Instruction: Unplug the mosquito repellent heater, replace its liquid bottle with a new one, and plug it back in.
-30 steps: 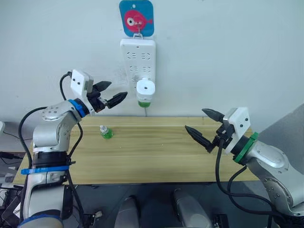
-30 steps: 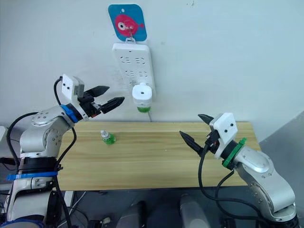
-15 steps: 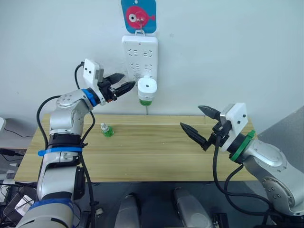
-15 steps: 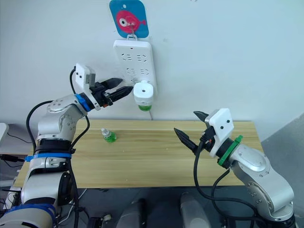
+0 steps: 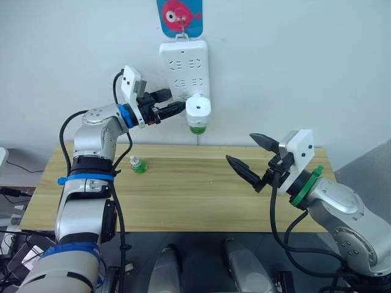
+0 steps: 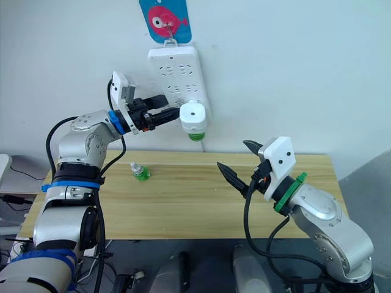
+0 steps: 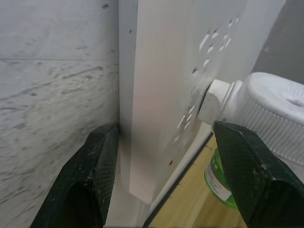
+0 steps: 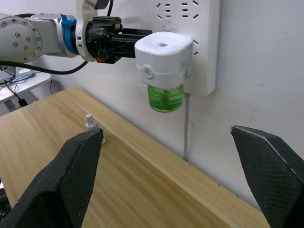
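One white mosquito repellent heater carries its green liquid bottle.

- I can't make out the prongs of the mosquito repellent heater: they sit buried in the power strip.
- Its liquid bottle shows only its green lower half below the heater; the wick and neck are hidden inside the shell.
- In the left wrist view the heater is cut by the frame edge, as is the strip's upper end.
- The fish-print hook plate above the strip is cropped along its top.
- The new one, on the table well below the strip, is too small for me to read its label.
- Left gripper fingertips beside the heater: contact unclear from the head views.
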